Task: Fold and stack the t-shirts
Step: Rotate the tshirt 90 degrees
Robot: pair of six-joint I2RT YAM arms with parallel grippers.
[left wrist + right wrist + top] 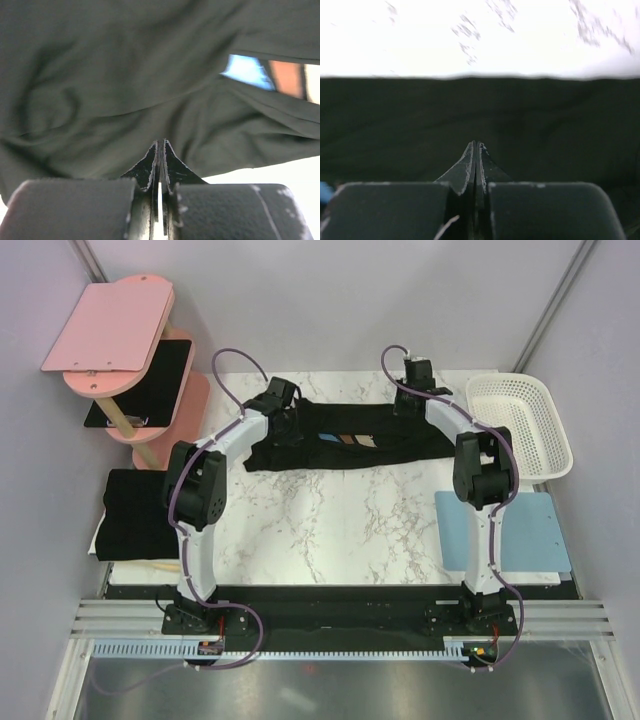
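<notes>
A black t-shirt (pixel 340 456) lies spread sideways across the far half of the marble table (pixel 330 515), its streaked chest print (pixel 350 438) facing up. My left gripper (pixel 284 426) is over its left end and is shut, with the tips bare above the wrinkled fabric (pixel 125 75); a corner of the print (pixel 250 70) shows to the right. My right gripper (pixel 411 397) is over the shirt's far right part, also shut, its tips (pixel 476 146) bare above the dark cloth (pixel 545 125). A second black t-shirt (pixel 135 502) lies folded at the table's left edge.
A white plastic basket (pixel 520 425) stands at the far right, with a light blue mat (pixel 500 530) in front of it. A pink tiered stand (pixel 110 335) at the far left carries a thin black board (pixel 150 380). Bare marble (pixel 470 40) lies beyond the shirt's edge.
</notes>
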